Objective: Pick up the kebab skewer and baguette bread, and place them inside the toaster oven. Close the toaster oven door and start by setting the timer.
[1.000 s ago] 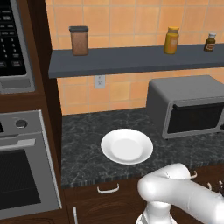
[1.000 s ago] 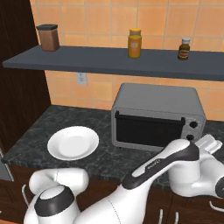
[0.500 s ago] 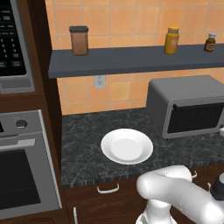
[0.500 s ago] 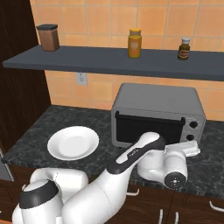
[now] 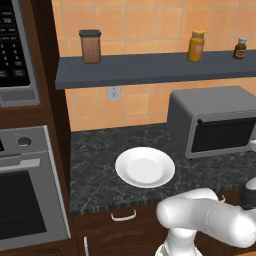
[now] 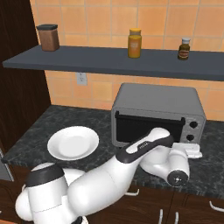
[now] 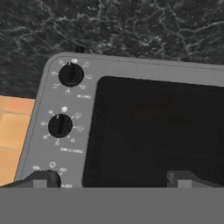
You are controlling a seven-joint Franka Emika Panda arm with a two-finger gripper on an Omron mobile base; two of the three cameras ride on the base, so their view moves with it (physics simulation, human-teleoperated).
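On hand cam: toaster oven [image 7: 131, 131] knobs [image 7: 71, 74].

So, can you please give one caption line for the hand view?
Open claw faces the closed toaster oven, its dark glass door beside three black knobs.

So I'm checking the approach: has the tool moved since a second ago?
Yes. In the right base view the tool has swung left and inward, now at the toaster oven's knob panel.
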